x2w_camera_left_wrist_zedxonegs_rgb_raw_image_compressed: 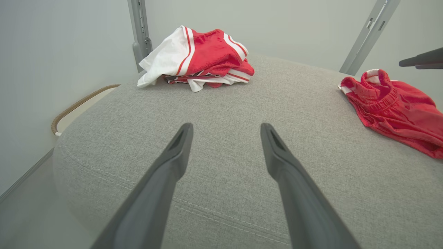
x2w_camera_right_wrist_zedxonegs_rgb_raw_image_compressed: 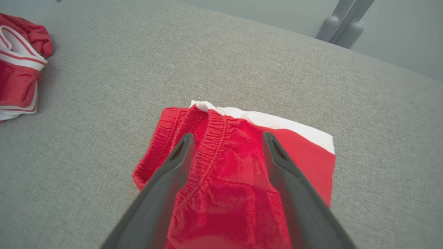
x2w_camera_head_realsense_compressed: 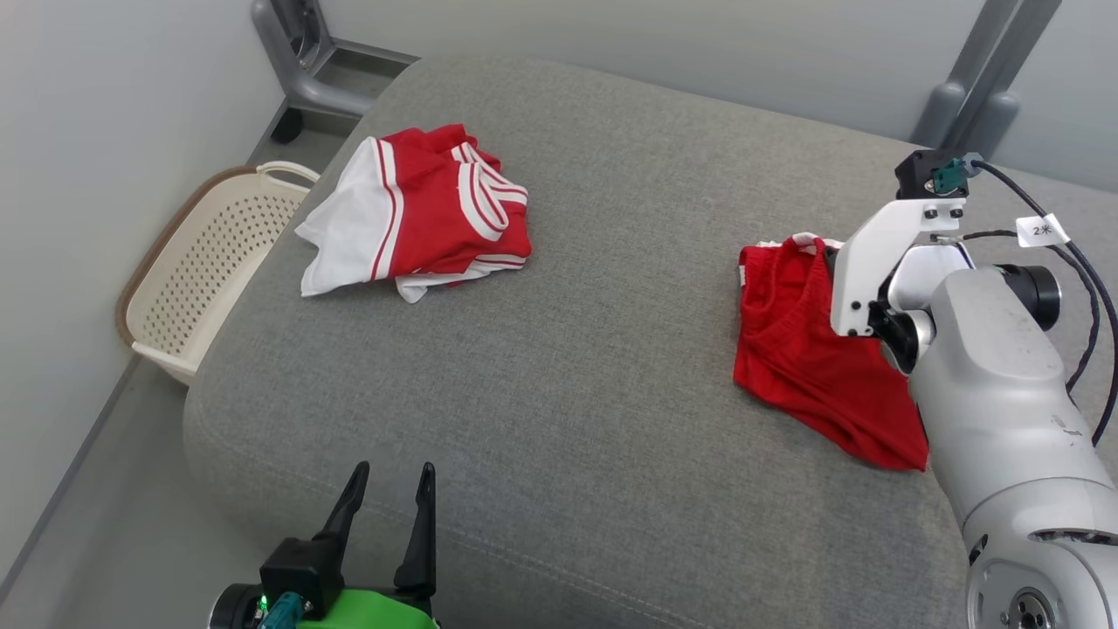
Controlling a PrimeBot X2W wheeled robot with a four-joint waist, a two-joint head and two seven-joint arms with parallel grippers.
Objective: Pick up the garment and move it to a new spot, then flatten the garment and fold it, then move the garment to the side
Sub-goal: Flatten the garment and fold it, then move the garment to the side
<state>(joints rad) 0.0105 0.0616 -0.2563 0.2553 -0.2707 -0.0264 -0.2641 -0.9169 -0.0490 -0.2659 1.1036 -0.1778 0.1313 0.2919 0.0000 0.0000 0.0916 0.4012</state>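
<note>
Shorts [x2w_camera_right_wrist_zedxonegs_rgb_raw_image_compressed: 235,180] look folded and set aside right; right gripper [x2w_camera_right_wrist_zedxonegs_rgb_raw_image_compressed: 227,136], like left gripper [x2w_camera_left_wrist_zedxonegs_rgb_raw_image_compressed: 225,126], gapes empty and should lift clear.

You have a broad grey woven-fabric cushion [x2w_camera_head_realsense_compressed: 611,367] carrying everything. In the head view, a crumpled red-and-white striped jersey pile [x2w_camera_head_realsense_compressed: 428,214] lies on it at ten o'clock. The red elastic-waist shorts [x2w_camera_head_realsense_compressed: 803,349] lie flat at three o'clock, well apart from the pile.
</note>
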